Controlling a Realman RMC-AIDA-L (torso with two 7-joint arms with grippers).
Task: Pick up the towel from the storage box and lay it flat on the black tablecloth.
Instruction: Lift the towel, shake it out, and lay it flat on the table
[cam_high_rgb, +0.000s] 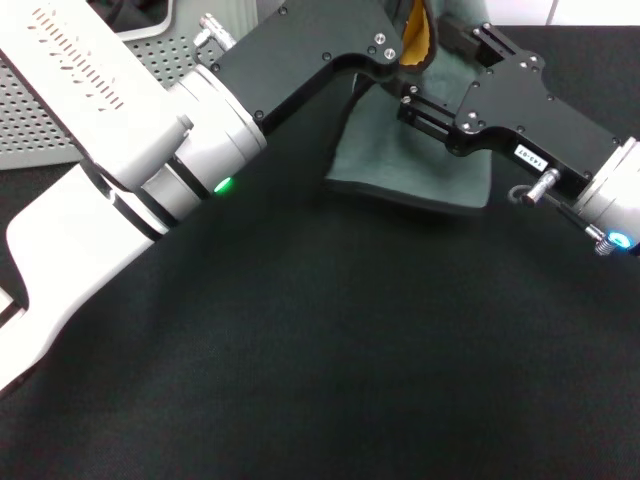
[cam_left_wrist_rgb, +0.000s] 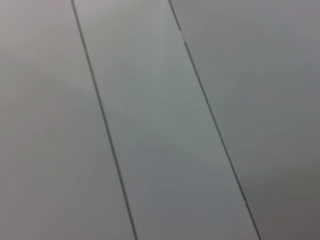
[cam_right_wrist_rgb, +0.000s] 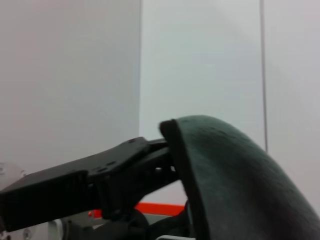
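The towel (cam_high_rgb: 400, 160) hangs at the back of the head view with its grey-green face showing and a yellow-orange patch at the top. Its lower edge rests on the black tablecloth (cam_high_rgb: 350, 350). My left gripper (cam_high_rgb: 395, 55) reaches in from the left and is shut on the towel's top edge. The right wrist view shows that grip, with the left gripper (cam_right_wrist_rgb: 160, 160) clamped at the dark trim of the towel (cam_right_wrist_rgb: 230, 180). My right gripper (cam_high_rgb: 412, 100) comes from the right and sits against the towel's upper part. The storage box (cam_high_rgb: 40, 120) stands at the far left.
The black tablecloth spreads wide in front of the towel. My left arm's white forearm (cam_high_rgb: 120, 170) crosses the left side above the cloth. The left wrist view shows only pale panels (cam_left_wrist_rgb: 160, 120) with thin dark seams.
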